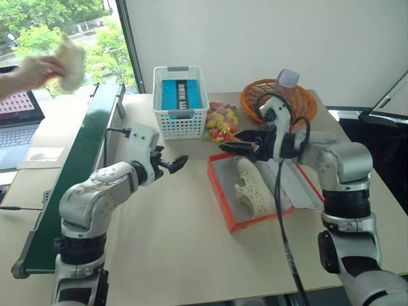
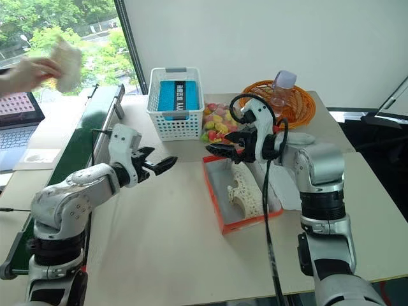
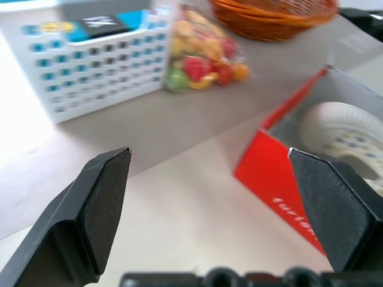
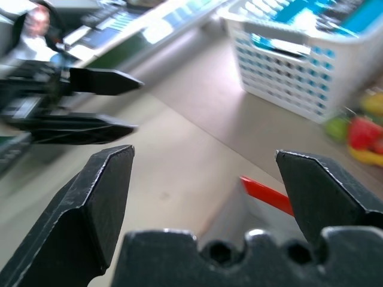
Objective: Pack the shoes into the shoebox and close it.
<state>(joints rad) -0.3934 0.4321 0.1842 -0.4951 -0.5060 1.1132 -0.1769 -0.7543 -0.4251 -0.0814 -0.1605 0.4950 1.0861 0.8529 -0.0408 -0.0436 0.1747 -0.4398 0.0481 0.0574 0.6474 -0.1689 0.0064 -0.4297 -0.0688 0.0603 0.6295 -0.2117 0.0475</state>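
The shoebox [image 1: 220, 191] lies open on the table, orange-red outside and white inside, its lid [image 1: 299, 182] folded out to the right. One cream-white perforated shoe [image 1: 252, 189] rests inside it. My right gripper [image 1: 231, 148] hovers open and empty over the box's far end, pointing left. My left gripper [image 1: 177, 164] is open and empty too, above the table just left of the box. In the left wrist view the box's red wall [image 3: 280, 179] and the shoe [image 3: 347, 133] sit beyond the fingers. At far left a person's hand [image 1: 35, 71] holds up a cream-white object [image 1: 70, 60] that looks like the other shoe.
A white lattice basket [image 1: 182, 121] with a blue packet stands behind the box. A bag of coloured sweets [image 1: 220, 122] lies beside it. An orange wicker basket [image 1: 306, 102] holds a bottle [image 1: 287, 81]. A green conveyor [image 1: 73, 175] runs along the left, a laptop [image 1: 16, 124] beyond it.
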